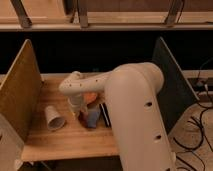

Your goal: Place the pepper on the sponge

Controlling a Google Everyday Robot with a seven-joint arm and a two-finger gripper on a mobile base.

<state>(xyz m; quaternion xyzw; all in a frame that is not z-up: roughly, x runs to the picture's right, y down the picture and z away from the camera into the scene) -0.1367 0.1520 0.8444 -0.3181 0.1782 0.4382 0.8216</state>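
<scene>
My gripper (pixel 80 109) hangs below the white wrist over the middle of the wooden table (pixel 75 142), just left of the light blue sponge (pixel 93 119). A small dark red piece, which I take for the pepper (pixel 81 115), shows right under the gripper at the sponge's left edge. Whether the gripper holds it or it rests on the sponge, I cannot tell. The big white arm hides the table's right side.
An orange bowl (pixel 90 97) sits just behind the sponge, partly under the arm. A black striped block (pixel 105 115) lies right of the sponge. A white cup (pixel 54 118) lies on its side at the left. Upright panels (pixel 20 92) wall both sides of the table.
</scene>
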